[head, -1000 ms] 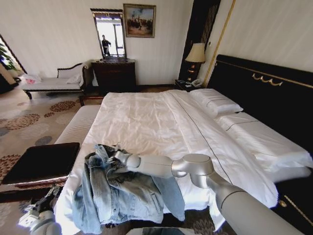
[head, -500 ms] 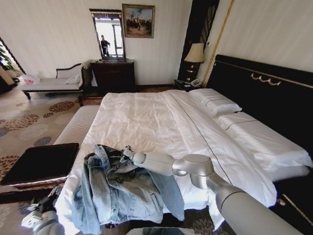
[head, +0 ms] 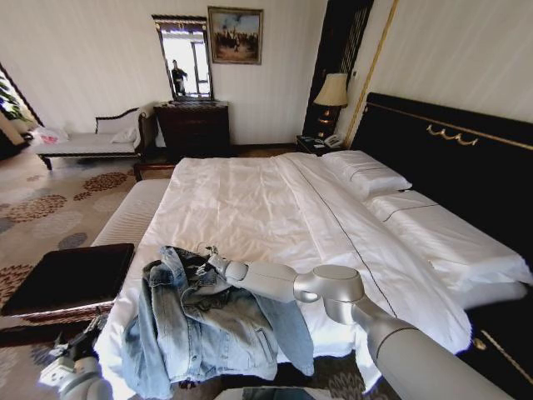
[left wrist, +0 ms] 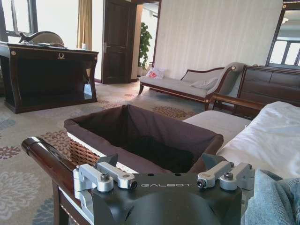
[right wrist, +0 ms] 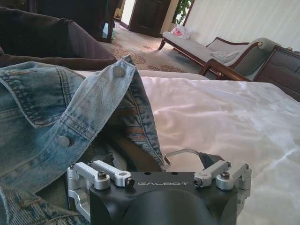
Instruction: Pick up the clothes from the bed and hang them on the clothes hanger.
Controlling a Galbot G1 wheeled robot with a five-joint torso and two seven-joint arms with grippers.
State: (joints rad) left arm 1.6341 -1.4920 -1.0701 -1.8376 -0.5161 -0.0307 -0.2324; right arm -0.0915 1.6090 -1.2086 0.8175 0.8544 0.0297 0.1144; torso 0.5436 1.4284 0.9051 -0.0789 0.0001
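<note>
- Currently the denim jacket (head: 204, 329) lies crumpled at the near left corner of the bed (head: 275, 208), partly hanging over the near side edge; its collar end points up the bed, hem toward me.
- My right gripper (head: 208, 260) sits at the collar end — the raised collar flap (right wrist: 101, 101) lies just ahead and to one side of it. A thin hanger wire (right wrist: 185, 152) shows close in front. The fingers are fully parted and grip nothing.
- My left gripper (head: 71, 362) hangs low off the bed corner beside a dark lined basket (left wrist: 140, 136) — fingers fully open.
- Judgement: the right arm is far nearer the collar; the grasp turns on it.
</note>
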